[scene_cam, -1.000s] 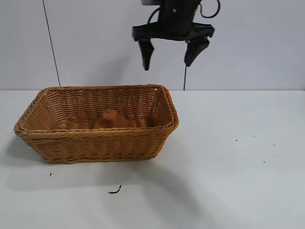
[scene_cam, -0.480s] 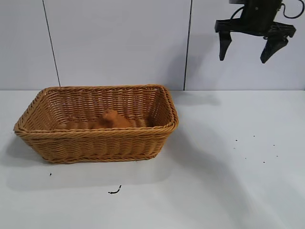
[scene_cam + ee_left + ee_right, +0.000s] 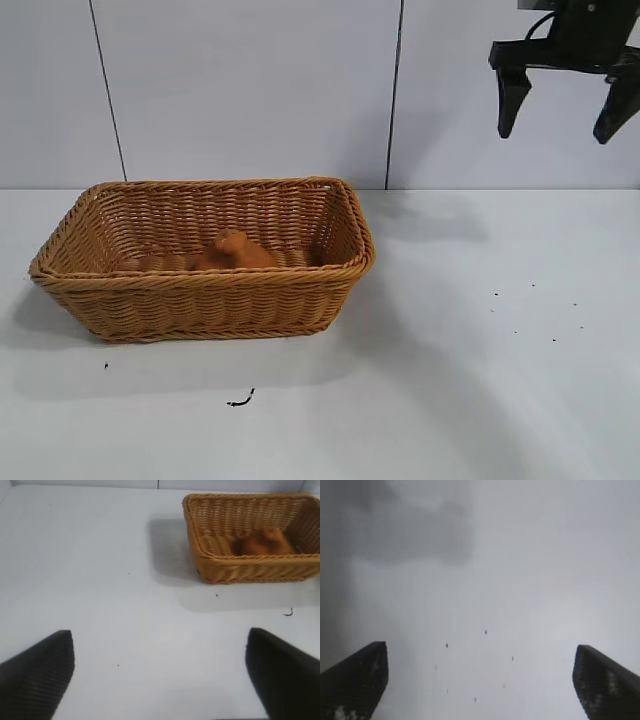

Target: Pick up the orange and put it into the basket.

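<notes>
The orange (image 3: 232,250) lies inside the wicker basket (image 3: 200,305) on the left half of the white table. It also shows in the left wrist view (image 3: 262,542), inside the basket (image 3: 240,570). My right gripper (image 3: 557,125) hangs high at the far right, well away from the basket, open and empty. In the right wrist view it (image 3: 480,652) is open over bare table. My left gripper (image 3: 159,650) is out of the exterior view. In its own wrist view it is open and empty, above the table some way from the basket.
A small dark scrap (image 3: 240,401) lies on the table in front of the basket, and it also shows in the left wrist view (image 3: 288,612). Dark specks (image 3: 530,310) dot the table's right side. A panelled wall stands behind.
My right gripper has moved from above the basket's right end to the far right, staying open and empty. The orange and basket have not moved.
</notes>
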Robot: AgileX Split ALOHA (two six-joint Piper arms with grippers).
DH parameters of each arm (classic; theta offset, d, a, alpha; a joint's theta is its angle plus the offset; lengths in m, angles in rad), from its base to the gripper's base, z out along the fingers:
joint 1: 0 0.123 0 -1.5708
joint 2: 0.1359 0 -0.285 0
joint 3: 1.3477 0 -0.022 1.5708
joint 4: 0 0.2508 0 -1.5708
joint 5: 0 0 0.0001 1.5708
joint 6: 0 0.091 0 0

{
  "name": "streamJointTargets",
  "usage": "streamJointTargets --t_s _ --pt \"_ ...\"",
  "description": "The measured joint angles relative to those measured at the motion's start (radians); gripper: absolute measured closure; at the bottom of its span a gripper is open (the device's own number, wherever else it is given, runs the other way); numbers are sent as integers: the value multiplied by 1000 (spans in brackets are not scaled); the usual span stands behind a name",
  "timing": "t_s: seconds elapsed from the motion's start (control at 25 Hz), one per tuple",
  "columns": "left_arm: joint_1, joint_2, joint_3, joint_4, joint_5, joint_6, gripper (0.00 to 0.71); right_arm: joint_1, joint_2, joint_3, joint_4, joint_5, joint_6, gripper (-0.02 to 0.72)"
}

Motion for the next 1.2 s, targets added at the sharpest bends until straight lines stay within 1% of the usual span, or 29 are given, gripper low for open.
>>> streamJointTargets --t_s 0.12,0.4,0.52,0.56,0.6,0.64,0.72,0.76,0.88,1.2 --pt "0 0 0 0 0 0 44 0 -191 205 6 0 -10 10" --pt "0 0 0 0 0 0 44 0 -666 552 6 -5 -19 10" --pt "0 0 0 0 0 0 44 0 -869 666 6 -64 -39 10" --pt "0 0 0 0 0 0 44 0 -869 666 6 -64 -39 10" --pt "0 0 0 0 0 0 44 0 -940 703 6 -96 -46 10" --pt "0 0 0 0 0 0 44 0 -1067 765 6 -147 -53 10" --pt "0 0 0 0 0 0 44 0 -1184 818 7 -179 -57 10" --pt "0 0 0 0 0 0 44 0 -1184 818 7 -179 -57 10" --pt "0 0 0 0 0 0 44 0 -1377 912 7 -189 -58 10" --pt "0 0 0 0 0 0 44 0 -1573 927 7 -195 -44 10"
